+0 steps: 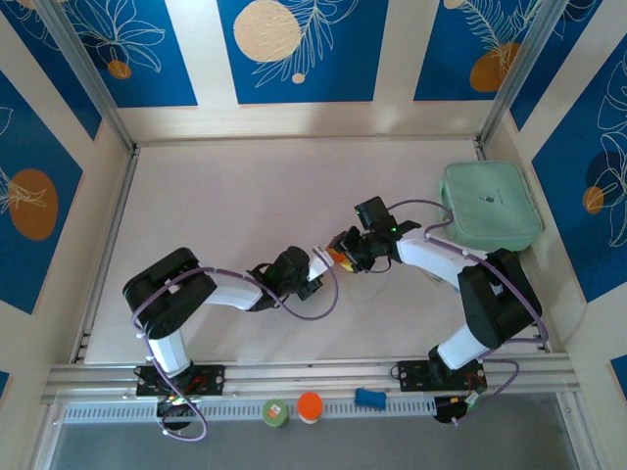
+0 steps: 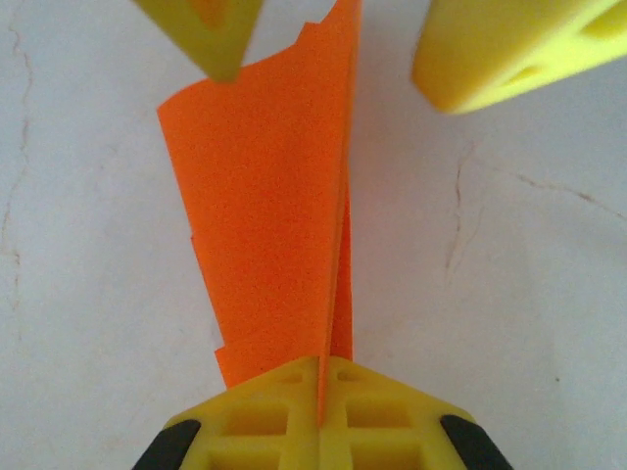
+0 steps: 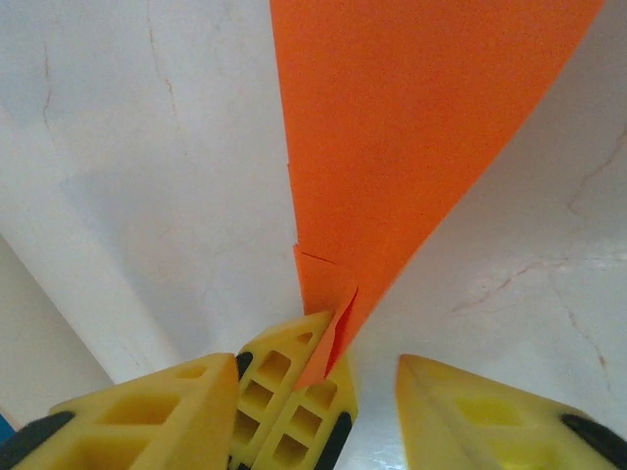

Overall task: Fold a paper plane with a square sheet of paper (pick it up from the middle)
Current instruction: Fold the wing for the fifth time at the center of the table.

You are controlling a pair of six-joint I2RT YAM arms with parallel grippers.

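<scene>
The orange paper plane (image 2: 274, 196), the square sheet of paper folded into a narrow pointed dart, hangs just above the white table (image 1: 235, 215) near its middle. My left gripper (image 2: 320, 364) is shut on the dart's narrow end, and the paper edge runs down between its closed yellow jaws. In the right wrist view those shut jaws (image 3: 294, 392) sit between my right gripper's spread fingers (image 3: 127, 421). My right gripper (image 3: 306, 362) is open, with its jaws apart on either side of the plane (image 3: 411, 137) and not touching it. From above, both grippers (image 1: 318, 262) (image 1: 345, 250) meet tip to tip at the paper (image 1: 337, 257).
A mint-green case (image 1: 490, 204) lies at the back right of the table. On the front rail sit a green disc (image 1: 275, 412), a round orange disc (image 1: 310, 406) and a small blue piece (image 1: 369, 398). Walls close in the left, back and right sides.
</scene>
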